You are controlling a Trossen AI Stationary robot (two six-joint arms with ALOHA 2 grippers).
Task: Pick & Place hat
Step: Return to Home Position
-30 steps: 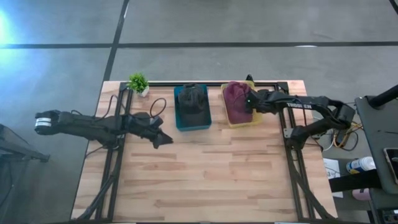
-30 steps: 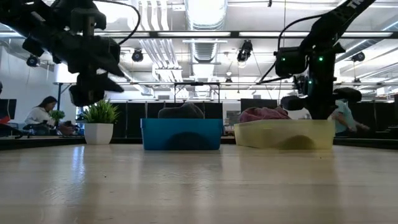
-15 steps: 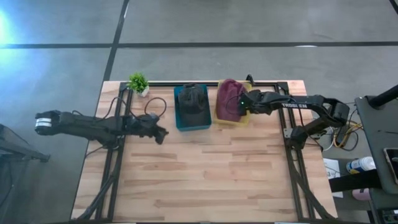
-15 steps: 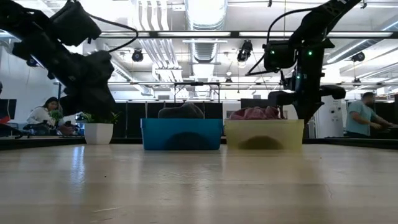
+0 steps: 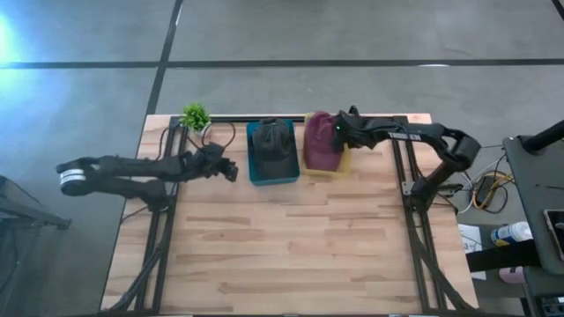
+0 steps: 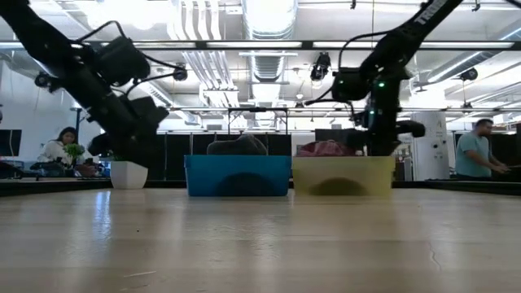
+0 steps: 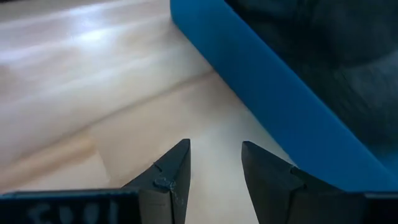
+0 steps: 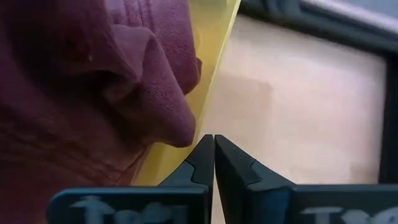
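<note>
Bright overhead lights; soft blur

High view: looked straight down on the whole worktop point(image 5: 291, 255).
Low view: sat at worktop height, faced level across toward the blue bin point(image 6: 237, 175), the yellow bin point(image 6: 343, 174) and the room behind.
Left wrist view: sat close against the blue bin's wall.
Right wrist view: sat close at the yellow bin's rim.
Shared: high and low views both held the 2 bins.

A potted plant point(image 5: 196, 117) sits at the wooden table's point(image 5: 291, 246) back left corner; a person point(image 6: 475, 155) stands beyond.
</note>
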